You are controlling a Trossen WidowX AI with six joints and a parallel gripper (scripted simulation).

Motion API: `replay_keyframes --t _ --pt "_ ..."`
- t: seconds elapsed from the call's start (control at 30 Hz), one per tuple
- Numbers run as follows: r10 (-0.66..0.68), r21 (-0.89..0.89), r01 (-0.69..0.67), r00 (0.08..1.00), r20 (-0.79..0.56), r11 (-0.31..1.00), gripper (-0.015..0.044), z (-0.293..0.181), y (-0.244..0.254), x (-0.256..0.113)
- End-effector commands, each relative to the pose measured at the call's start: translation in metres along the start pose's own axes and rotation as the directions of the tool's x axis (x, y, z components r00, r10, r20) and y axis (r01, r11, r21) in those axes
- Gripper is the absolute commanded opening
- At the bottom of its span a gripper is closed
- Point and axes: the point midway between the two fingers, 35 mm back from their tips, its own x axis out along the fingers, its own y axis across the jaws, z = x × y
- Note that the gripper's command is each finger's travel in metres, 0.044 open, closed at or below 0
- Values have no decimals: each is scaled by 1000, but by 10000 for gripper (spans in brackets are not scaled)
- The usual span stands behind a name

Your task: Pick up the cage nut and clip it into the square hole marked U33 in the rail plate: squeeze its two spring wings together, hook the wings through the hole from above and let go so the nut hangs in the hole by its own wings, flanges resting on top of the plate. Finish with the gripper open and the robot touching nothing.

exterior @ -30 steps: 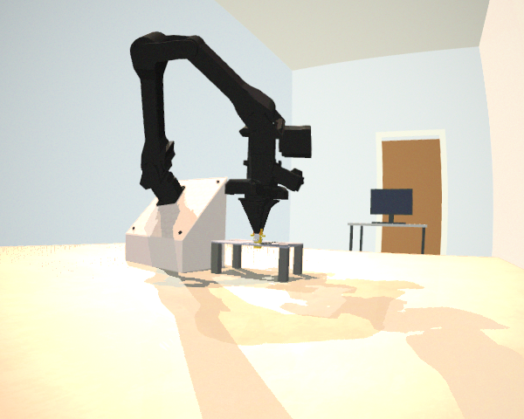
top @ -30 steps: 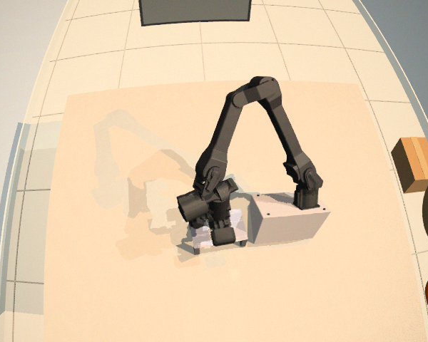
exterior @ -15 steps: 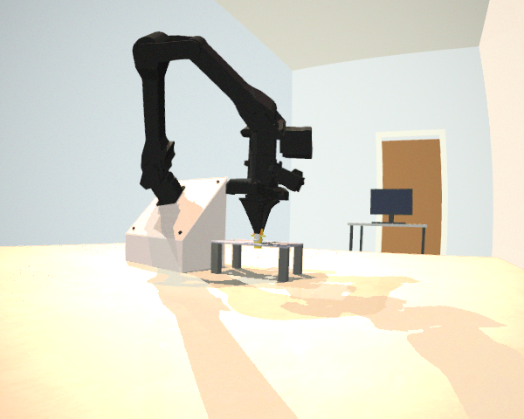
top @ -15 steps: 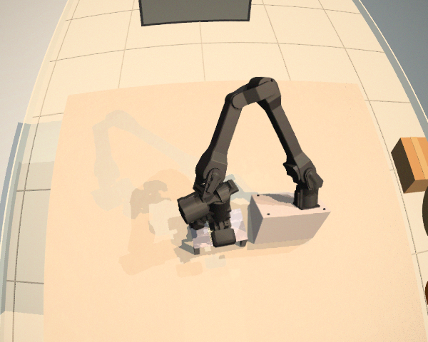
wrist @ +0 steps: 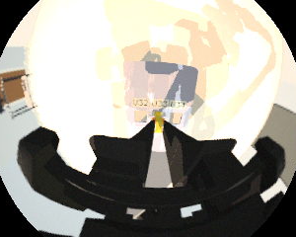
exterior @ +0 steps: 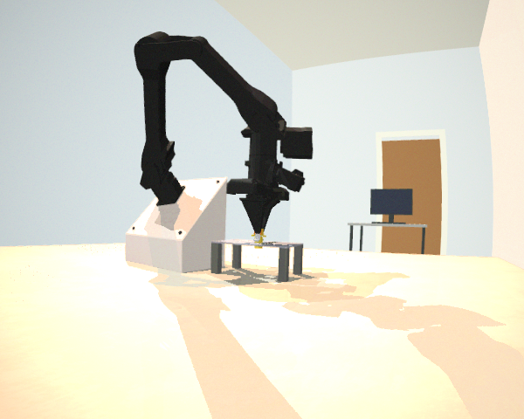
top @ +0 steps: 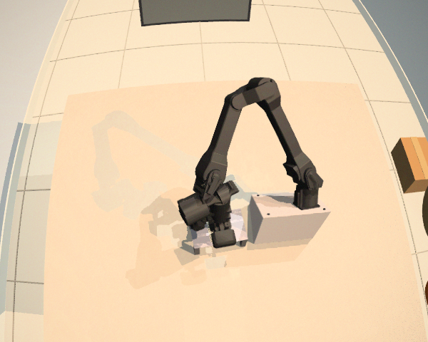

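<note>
A: Landmark, the rail plate (top: 240, 229) (exterior: 289, 244) (wrist: 138, 79). Gripper (top: 221, 229) (exterior: 258, 230) (wrist: 158, 124) upright over it, fingertips pinched on the yellow cage nut (exterior: 258, 238) (wrist: 159, 123).
B: Nut's place?
A: At the plate's marked row, lower end below plate level. Seating: cannot tell.
B: Surroundings?
A: Pale wedge block (top: 284, 226) (exterior: 154, 248) beside the plate; cardboard box (top: 416, 163) well apart from it. From above, the arm (top: 221, 128) (exterior: 226, 76) blocks the holes.
B: Writing?
A: "U32", "U33", and a blurred third label on the plate.
</note>
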Motion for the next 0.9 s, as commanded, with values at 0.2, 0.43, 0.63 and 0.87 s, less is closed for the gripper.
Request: replay_keyframes --t 0.2,0.43,0.63,0.87 --pt "-1 2 1 1000 2 1000 29 0 1 -1" --pt "5 2 -5 1000 2 1000 29 0 1 0" --pt "24 1 -24 1000 1 1000 29 0 0 0" --pt "35 1 -35 999 1 999 29 0 0 0"
